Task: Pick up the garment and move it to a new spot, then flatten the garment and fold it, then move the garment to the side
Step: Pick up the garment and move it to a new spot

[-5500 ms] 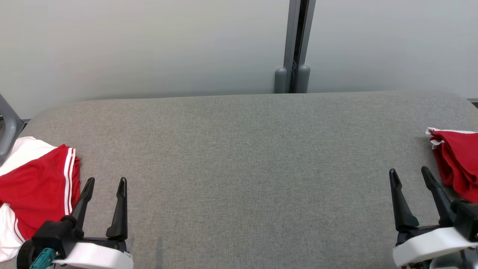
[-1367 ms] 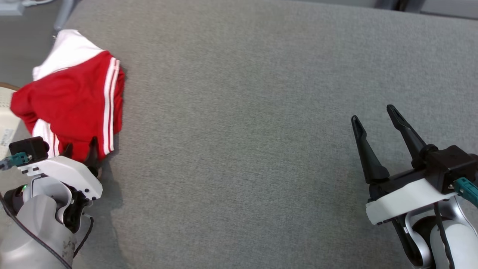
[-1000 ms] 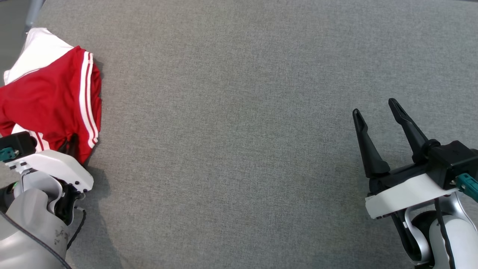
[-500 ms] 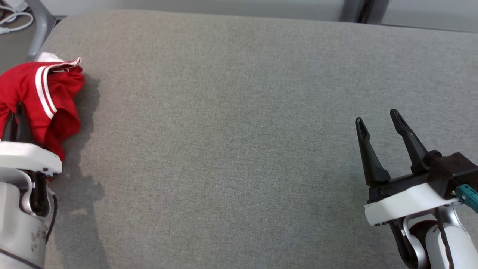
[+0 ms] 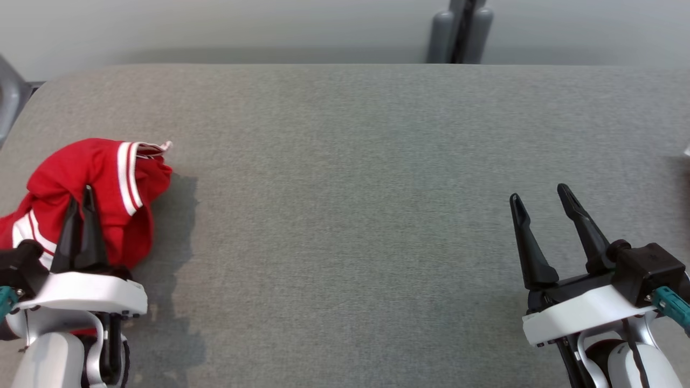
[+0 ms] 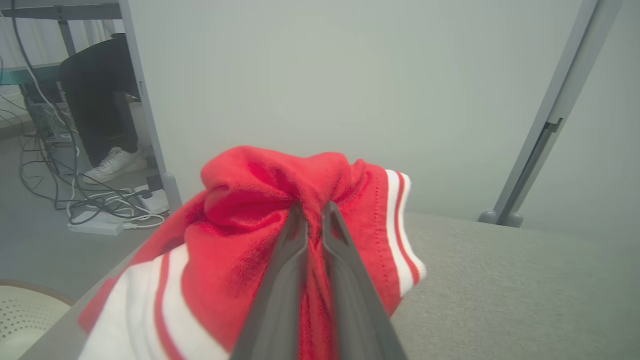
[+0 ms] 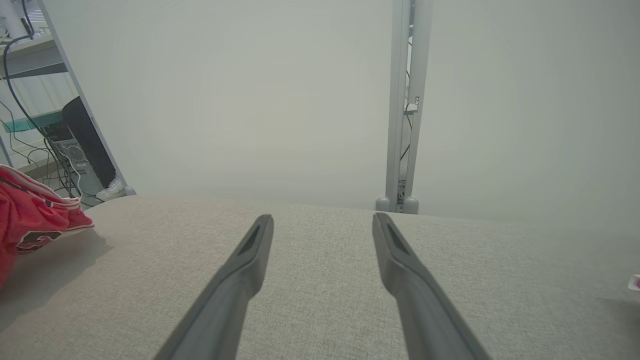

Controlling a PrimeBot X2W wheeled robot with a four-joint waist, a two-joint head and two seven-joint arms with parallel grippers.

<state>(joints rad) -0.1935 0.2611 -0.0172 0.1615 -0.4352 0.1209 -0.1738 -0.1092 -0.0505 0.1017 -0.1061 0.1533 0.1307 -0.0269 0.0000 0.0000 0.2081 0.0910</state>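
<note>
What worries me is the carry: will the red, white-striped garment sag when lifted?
Probably sags: the red fabric garment with white stripes bunches into soft folds where the shut left claw pinches it. Likely light, since a narrow pinch gathers it. Hanging folds may drag on the grey fabric surface below.

Nothing can be read as text, brand or number. In the right wrist view the garment (image 7: 35, 217), at the table's (image 7: 320, 300) left edge, bears a dark printed mark (image 7: 36, 240) with a pale outline, too crumpled to make out.
</note>
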